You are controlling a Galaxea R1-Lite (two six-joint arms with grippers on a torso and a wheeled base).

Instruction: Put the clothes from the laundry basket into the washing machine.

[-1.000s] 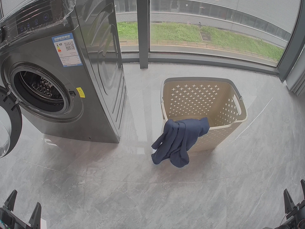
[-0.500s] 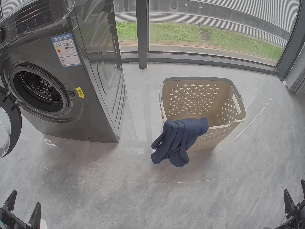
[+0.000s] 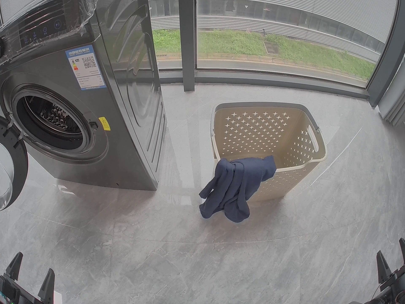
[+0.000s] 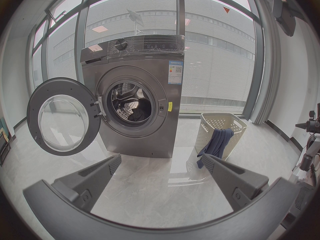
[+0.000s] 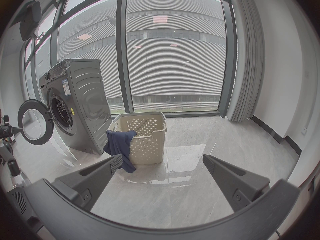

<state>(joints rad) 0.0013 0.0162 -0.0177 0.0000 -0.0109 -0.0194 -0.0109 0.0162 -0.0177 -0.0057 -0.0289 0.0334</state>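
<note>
Presently left claw [image 4: 160,158] and right claw [image 5: 161,157] both gape wide, gripping nothing.

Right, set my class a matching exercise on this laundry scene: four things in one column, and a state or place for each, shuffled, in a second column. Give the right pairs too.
Column A
1. washing machine door
2. blue garment
3. laundry basket
4. left gripper

Column B
a. draped over the near rim, hanging down the outside
b. swung wide open
c. open, holding nothing
d. beige, upright on the floor

Pairs: 1-b, 2-a, 3-d, 4-c
</note>
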